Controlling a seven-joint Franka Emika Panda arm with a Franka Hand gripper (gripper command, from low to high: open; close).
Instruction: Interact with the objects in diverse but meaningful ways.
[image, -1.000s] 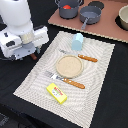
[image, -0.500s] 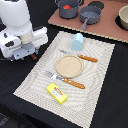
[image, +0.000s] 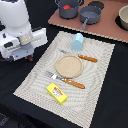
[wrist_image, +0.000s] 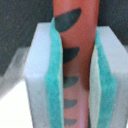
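Here the gripper (wrist_image: 77, 75) is clamped on what looks like the brown sausage (wrist_image: 75, 45), at the exterior view's left, beside the placemat (image: 95, 95) holding the yellow packet (image: 57, 93).

The white robot arm (image: 16, 17) stands at the exterior view's left, its boxy white wrist housing (image: 22, 42) turned downward. In the wrist view the claw (wrist_image: 77, 82) shows two pale grey fingers (wrist_image: 37, 80) lined with teal pads (wrist_image: 54, 85). They press from either side on a reddish-brown cylindrical toy sausage with dark grill marks (wrist_image: 75, 45), which stands lengthwise between the pads.
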